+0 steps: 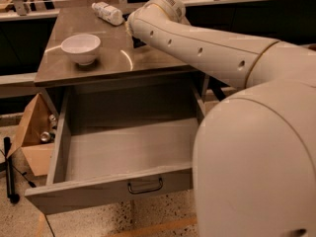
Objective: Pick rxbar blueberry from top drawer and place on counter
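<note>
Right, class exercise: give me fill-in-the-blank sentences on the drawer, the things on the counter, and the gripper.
1. The top drawer is pulled ____.
2. The white ____ stands upright on the counter.
3. The white plastic bottle lies on its ____ at the counter's back.
4. The gripper, mostly hidden behind the arm, is over the ____.
Missing words: open; bowl; side; counter.

Speckled floor (98, 223), orange tape line (163, 227). Open cardboard box (29, 127) at left, cans (47, 136) inside. Dark panels (19, 43) behind. Gripper (137, 39) low over counter (108, 58), mostly hidden.
</note>
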Tool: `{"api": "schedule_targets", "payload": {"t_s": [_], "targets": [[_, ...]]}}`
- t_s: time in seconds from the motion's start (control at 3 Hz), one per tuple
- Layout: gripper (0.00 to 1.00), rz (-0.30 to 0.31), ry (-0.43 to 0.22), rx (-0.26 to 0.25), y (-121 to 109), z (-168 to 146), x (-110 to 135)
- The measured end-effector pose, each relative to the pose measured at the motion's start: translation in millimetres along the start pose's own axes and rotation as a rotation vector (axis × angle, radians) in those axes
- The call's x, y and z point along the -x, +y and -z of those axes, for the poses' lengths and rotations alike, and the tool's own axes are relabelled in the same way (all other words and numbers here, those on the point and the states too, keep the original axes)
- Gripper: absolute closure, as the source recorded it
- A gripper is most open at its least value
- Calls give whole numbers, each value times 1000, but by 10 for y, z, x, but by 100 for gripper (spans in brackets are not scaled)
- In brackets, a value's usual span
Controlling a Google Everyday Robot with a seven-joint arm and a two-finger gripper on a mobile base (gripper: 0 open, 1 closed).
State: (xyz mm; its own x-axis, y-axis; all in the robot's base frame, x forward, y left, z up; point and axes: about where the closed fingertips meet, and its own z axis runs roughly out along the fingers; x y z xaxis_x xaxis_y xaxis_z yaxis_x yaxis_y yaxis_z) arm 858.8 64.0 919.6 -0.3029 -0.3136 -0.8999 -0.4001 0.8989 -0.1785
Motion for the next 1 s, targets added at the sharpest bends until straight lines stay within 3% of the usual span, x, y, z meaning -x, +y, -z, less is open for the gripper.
{"api": "schedule_targets", "payload": {"t_s": [0.67,1.0], "targets": [[12,-42,64,-8,-23,-216,-50],[0,-64,79,-10,-81,-138,-114]]}}
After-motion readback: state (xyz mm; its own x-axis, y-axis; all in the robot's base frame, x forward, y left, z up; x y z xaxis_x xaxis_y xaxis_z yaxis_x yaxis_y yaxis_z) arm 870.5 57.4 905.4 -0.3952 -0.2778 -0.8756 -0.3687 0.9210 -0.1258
